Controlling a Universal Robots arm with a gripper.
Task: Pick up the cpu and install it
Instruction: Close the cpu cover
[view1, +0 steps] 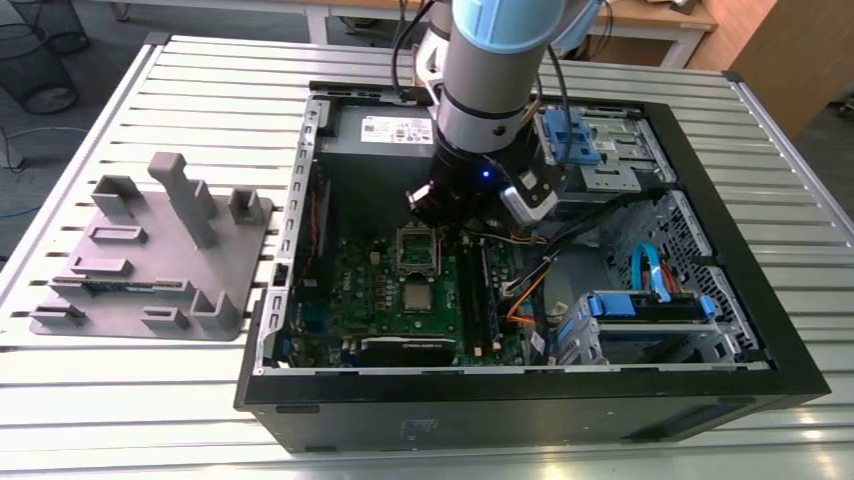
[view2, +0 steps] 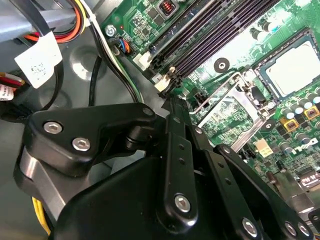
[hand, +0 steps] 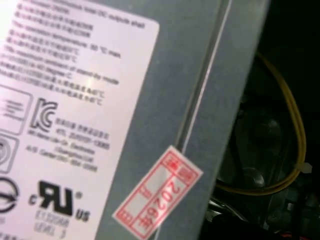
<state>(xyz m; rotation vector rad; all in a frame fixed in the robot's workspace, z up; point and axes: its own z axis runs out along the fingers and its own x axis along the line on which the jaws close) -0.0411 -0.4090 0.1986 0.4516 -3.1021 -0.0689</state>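
The cpu (view1: 418, 296) (view2: 295, 70), a small square chip with a shiny silver top, lies flat in the socket of the green circuit board (view1: 387, 300). The socket's metal frame (view2: 225, 112) (view1: 418, 248) stands flipped up beside it. My gripper (view2: 170, 100) is low inside the computer case, with its black fingers (view2: 175, 150) pressed together and nothing between them. Its tips are at the edge of the raised frame, apart from the cpu. In the exterior view the arm's wrist (view1: 474, 190) hangs over the far end of the socket.
The open black computer case (view1: 747, 385) lies on a slatted metal table (view1: 134, 400). A grey plastic holder (view1: 147, 260) sits at the exterior view's left. Cables (view2: 100, 70), memory slots (view2: 210, 35), drive cages (view1: 647, 310) and the labelled power supply (hand: 75, 100) crowd the gripper.
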